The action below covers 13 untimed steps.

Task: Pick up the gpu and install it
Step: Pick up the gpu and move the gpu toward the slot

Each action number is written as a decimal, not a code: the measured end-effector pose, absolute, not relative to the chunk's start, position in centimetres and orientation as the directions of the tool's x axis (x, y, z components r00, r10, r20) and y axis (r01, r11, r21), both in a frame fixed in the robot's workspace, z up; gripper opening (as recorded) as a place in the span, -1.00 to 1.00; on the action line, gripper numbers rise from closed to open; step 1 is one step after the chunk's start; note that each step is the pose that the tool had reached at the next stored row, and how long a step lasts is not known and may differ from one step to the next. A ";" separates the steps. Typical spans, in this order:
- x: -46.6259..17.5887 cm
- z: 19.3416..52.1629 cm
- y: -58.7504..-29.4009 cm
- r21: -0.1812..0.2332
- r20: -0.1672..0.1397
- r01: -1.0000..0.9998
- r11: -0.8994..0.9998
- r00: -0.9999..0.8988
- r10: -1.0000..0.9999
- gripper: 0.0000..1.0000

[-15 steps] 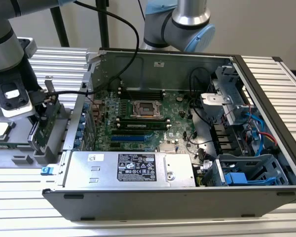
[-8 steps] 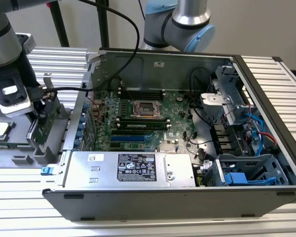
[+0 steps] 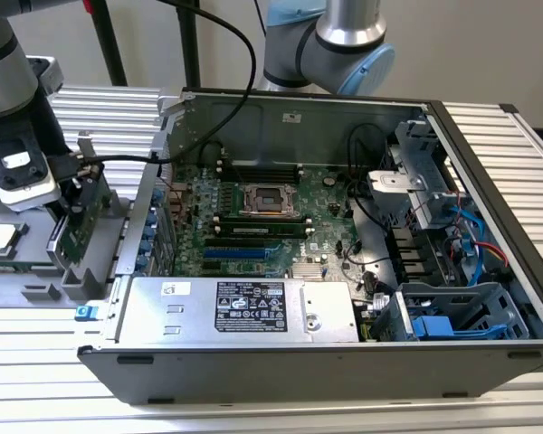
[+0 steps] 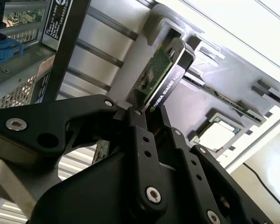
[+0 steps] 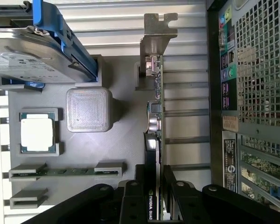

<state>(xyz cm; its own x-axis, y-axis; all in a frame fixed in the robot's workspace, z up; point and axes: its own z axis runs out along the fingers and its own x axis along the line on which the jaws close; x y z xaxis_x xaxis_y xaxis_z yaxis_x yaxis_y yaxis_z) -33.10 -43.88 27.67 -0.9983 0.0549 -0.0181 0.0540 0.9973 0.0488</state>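
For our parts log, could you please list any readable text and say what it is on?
gpu: white lettering along its black edge, partly behind the tool.
Power supply label: too small to read.
Hard drive label: too small to read.
Case sticker: blurred.

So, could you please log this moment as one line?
gripper: shut on green-and-black flat gpu card | card: upright in grey plastic holder | install: pending

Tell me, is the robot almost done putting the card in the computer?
Not yet. Done: the hand is shut on the gpu. In hand: the gpu, which stands on edge in its gray holder beside the open computer case. Left: it isn't lifted out yet, and it isn't plugged into the motherboard.
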 end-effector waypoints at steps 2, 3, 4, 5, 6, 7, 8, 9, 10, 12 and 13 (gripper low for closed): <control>-33.1 27.7 -43.9 0.049 -0.018 0.054 0.997 -0.998 0.055 -1.00; -33.1 27.7 -43.9 0.049 -0.018 0.054 0.997 -0.998 0.055 -1.00; -33.1 27.7 -43.9 0.049 -0.018 0.053 0.997 -0.998 0.054 -1.00; -33.1 27.7 -43.9 0.049 -0.018 0.053 0.997 -0.998 0.054 -1.00; -33.1 27.7 -43.9 0.049 -0.018 0.053 0.997 -0.998 0.054 -1.00; -33.1 27.7 -43.9 0.049 -0.018 0.053 0.997 -0.998 0.054 -1.00; -33.1 27.7 -43.9 0.049 -0.018 0.053 0.997 -0.998 0.054 -1.00; -33.1 27.7 -43.9 0.049 -0.018 0.053 0.997 -0.998 0.054 -1.00; -33.1 27.7 -43.9 0.049 -0.018 0.053 0.997 -0.998 0.054 -1.00; -33.1 27.8 -43.9 0.048 -0.018 0.053 0.997 -0.998 0.054 -1.00; -33.1 27.9 -43.9 0.049 -0.018 0.053 0.997 -0.998 0.054 -1.00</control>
<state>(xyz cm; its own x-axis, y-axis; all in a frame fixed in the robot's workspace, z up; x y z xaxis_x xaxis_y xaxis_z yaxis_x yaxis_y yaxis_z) -33.10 -43.88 27.93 -0.9984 0.0539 -0.0178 0.0530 0.9974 0.0486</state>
